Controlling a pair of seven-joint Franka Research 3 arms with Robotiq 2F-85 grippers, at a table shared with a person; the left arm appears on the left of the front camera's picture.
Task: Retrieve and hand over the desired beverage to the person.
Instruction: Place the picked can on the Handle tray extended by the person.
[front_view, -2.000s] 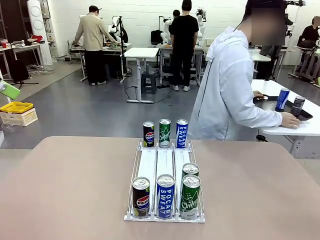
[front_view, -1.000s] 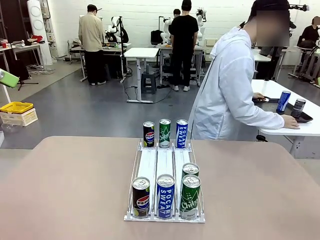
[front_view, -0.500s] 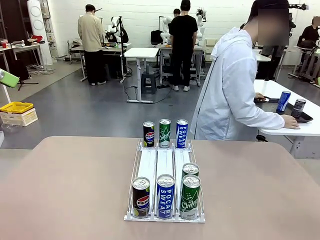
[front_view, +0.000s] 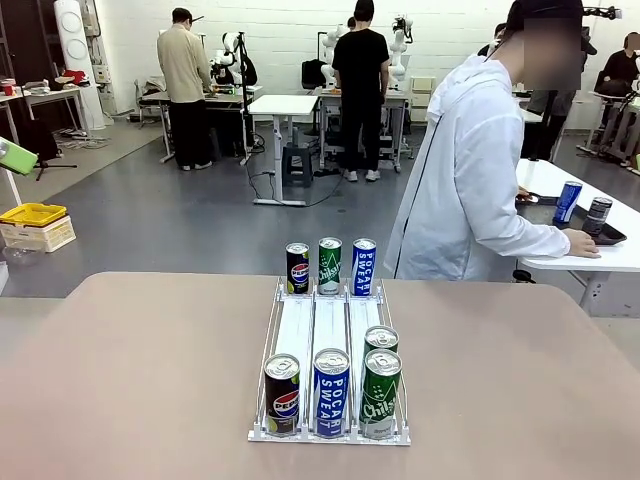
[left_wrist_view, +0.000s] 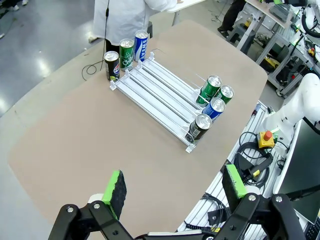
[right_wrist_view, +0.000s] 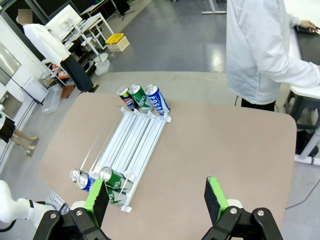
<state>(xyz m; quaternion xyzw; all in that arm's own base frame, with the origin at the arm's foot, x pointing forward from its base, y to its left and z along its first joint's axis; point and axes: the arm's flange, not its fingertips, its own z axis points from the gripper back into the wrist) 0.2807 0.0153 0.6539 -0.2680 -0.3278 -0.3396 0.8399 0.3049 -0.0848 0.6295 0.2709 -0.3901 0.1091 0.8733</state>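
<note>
Seven cans (front_view: 331, 392) stand upright, four in and three just beyond the rack (front_view: 329, 330) mid-table, its lanes running from the robot's side toward the person (front_view: 478, 180). The left gripper (left_wrist_view: 175, 186) and right gripper (right_wrist_view: 156, 198) hover wide apart, empty. Since earlier, the person has straightened slightly, hand (front_view: 583, 242) on the side table (front_view: 575, 215).

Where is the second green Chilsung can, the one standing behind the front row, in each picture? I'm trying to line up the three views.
Front view: green can in the rack's right lane, just behind the front green can.
Left wrist view: right of centre, at the rack's end nearest the table edge.
Right wrist view: lower left, lying sideways in the picture, partly behind the right gripper's finger.
Shared landmark: the white rack.
</note>
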